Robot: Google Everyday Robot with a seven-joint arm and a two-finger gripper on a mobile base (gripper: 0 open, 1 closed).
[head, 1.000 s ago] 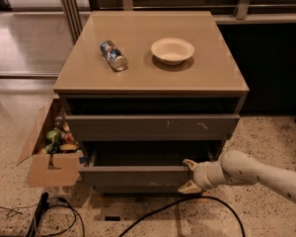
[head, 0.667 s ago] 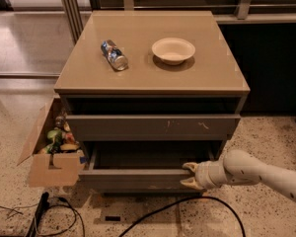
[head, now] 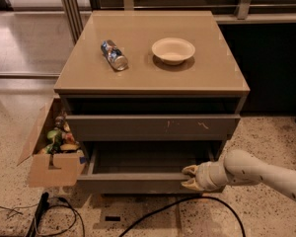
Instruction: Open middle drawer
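Okay, middle drawer (head: 133, 183) partway out, plain grey-brown handleless front, grey interior showing; gripper (head: 189, 177) at front's right end, fingers (head: 189, 170) nearly closed, pinching its top edge.

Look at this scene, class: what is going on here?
A robot arm is working on a cabinet's middle drawer. Its gripper clasps the right end of the drawer's front edge, and the drawer stands partly open with its grey inside showing. A can and a bowl sit on the cabinet top. A cardboard box stands on the floor at the cabinet's left.
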